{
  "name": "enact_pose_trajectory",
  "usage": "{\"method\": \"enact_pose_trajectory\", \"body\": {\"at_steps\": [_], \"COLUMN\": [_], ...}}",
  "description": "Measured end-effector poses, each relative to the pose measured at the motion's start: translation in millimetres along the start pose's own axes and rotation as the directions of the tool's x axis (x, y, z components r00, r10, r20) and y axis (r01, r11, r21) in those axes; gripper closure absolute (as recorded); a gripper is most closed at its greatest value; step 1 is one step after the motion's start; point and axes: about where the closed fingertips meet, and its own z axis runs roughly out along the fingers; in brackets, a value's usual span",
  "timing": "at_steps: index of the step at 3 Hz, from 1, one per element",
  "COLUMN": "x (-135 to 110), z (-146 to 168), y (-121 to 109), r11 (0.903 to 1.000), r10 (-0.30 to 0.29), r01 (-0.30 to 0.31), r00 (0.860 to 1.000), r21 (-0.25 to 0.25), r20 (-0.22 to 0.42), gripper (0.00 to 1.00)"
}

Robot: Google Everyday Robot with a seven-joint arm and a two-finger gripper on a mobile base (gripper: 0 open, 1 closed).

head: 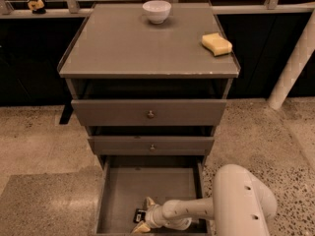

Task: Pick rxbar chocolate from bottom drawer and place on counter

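The bottom drawer (123, 191) is pulled open at the foot of the cabinet. The rxbar chocolate (139, 215), a small black bar with white print, lies on the drawer floor near the front edge. My gripper (143, 214) reaches into the drawer from the right, low over the floor. Its two pale fingertips (149, 201) stand apart, one on each side of the bar, so the gripper is open around it. The counter (138, 43) is the flat grey-brown cabinet top above.
A white bowl (156, 11) stands at the counter's back middle and a yellow sponge (216, 44) lies at its right side. Two knobbed drawers (150, 114) sit partly open above the bottom drawer. My white arm (241, 200) fills the lower right. A white post (295, 58) stands at right.
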Motion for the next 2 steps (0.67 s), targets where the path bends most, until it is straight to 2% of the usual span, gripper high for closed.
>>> {"method": "enact_pose_trajectory", "body": {"at_steps": [1,2], "x": [0.0,18.7], "z": [0.0,0.9], "y": [0.0,1.8], "r11": [1.0000,0.9995], "r10": [0.000,0.022], "r01": [0.000,-0.021], "r00": [1.000,0.999], "r21": [0.000,0.024], "r20": [0.000,-0.027], "gripper": [0.00,0.00]}}
